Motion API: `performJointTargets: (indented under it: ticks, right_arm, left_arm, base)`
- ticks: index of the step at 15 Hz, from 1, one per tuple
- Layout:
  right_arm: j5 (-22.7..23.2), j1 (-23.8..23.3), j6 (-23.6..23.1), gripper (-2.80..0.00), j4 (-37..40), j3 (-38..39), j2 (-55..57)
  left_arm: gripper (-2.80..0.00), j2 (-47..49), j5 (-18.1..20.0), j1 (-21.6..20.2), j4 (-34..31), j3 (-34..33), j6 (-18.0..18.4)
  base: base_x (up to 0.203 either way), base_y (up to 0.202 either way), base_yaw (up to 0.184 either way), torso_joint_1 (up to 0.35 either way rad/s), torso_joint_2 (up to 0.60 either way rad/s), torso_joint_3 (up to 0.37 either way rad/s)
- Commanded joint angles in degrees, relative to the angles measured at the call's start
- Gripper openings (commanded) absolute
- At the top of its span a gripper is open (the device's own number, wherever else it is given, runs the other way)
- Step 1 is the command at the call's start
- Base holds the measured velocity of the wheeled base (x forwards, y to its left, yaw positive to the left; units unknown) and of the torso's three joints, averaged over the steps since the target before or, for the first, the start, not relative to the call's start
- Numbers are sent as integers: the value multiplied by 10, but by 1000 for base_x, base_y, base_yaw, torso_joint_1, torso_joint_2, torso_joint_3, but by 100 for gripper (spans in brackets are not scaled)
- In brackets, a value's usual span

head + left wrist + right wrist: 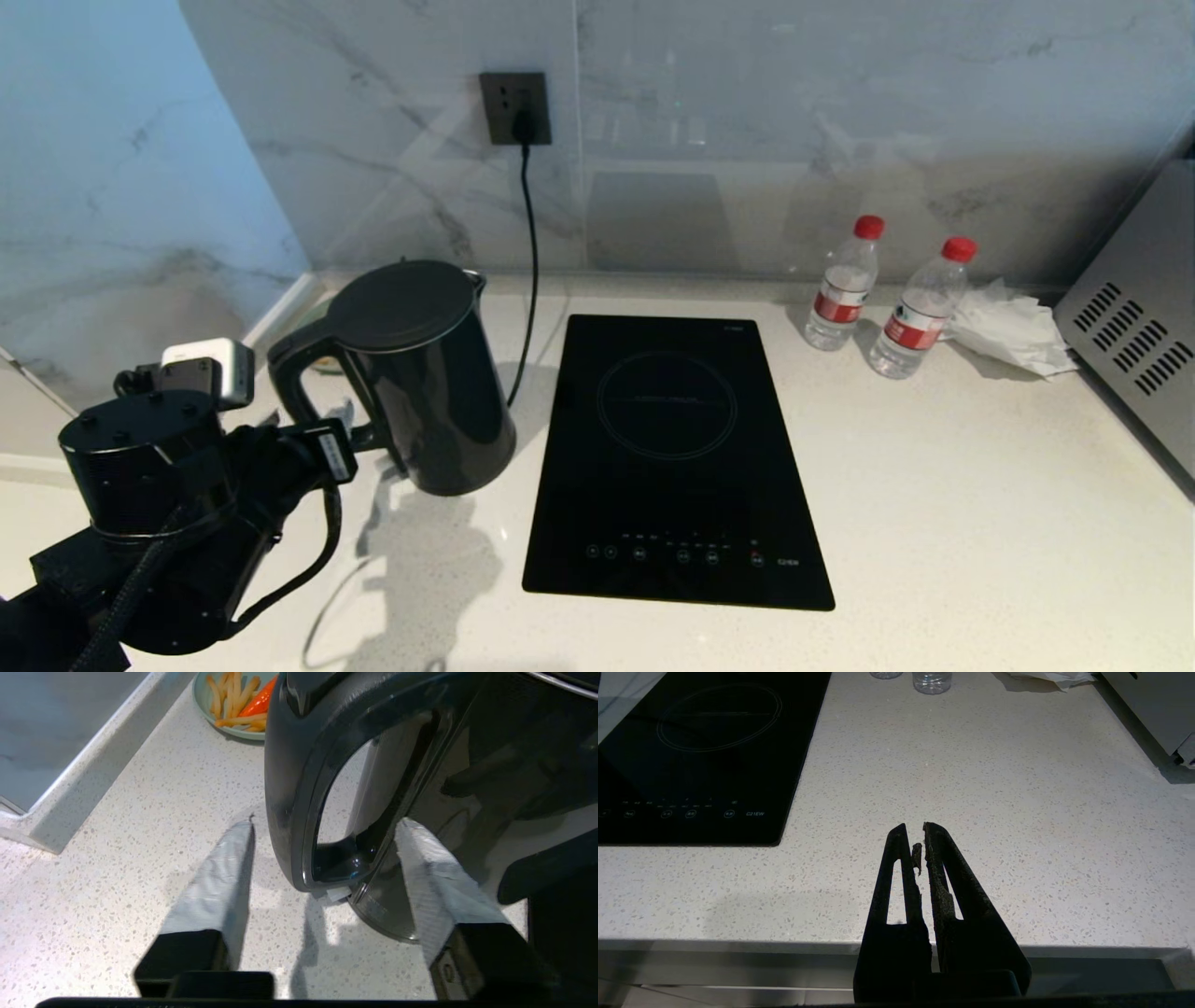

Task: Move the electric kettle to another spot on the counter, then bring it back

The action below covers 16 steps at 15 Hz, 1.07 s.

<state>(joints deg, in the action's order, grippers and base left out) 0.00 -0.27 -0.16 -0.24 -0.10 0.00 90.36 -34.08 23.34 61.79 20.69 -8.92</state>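
The electric kettle [429, 392] is a glossy black jug with a flat lid. It stands upright on the off-white speckled counter [934, 523], just left of the cooktop, with its loop handle [289, 788] facing my left arm. My left gripper [364, 431] is low at that handle. In the left wrist view the left gripper [327, 822] is open, and its grey taped fingers [224, 877] straddle the lower handle with a gap on each side. My right gripper [914, 828] is shut and empty, parked over the counter's front edge.
A black glass cooktop [672, 457] lies mid-counter. Two red-capped water bottles [843, 285] and crumpled white paper [1008, 327] sit at the back right beside a vented metal appliance [1139, 345]. A cord hangs from the wall socket [514, 108]. A plate of fries [233, 700] sits behind the kettle.
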Motion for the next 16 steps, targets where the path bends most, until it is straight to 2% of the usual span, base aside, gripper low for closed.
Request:
performJointTargets:
  ticks: [1, 3, 6, 10, 11, 13, 16]
  right_arm:
    - [-1, 0, 0, -280, 0, 0, 0]
    - [0, 0, 0, -280, 0, 0, 0]
    - [0, 0, 0, -280, 0, 0, 0]
    - [0, 0, 0, -280, 0, 0, 0]
    - [0, 0, 0, -280, 0, 0, 0]
    - [0, 0, 0, -280, 0, 0, 0]
    - [0, 0, 0, -280, 0, 0, 0]
  left_arm:
    - [0, -8, -1, 3, 3, -13, 0]
    - [0, -26, 15, 6, 3, -48, 0]
    - [0, -75, 71, 4, 3, -98, 0]
    - [0, -70, 95, -2, 2, -135, 13]
    - [0, -70, 111, -2, 1, -144, 19]
    - [0, -49, 127, -6, -12, -146, 27]
    - [0, 37, 130, -43, -21, -127, 24]
  base:
    - [0, 0, 0, 0, 0, 0]
    - [0, 0, 0, 0, 0, 0]
    - [0, 0, 0, 0, 0, 0]
    - [0, 0, 0, 0, 0, 0]
    - [0, 0, 0, 0, 0, 0]
    - [0, 0, 0, 0, 0, 0]
    - [0, 0, 0, 0, 0, 0]
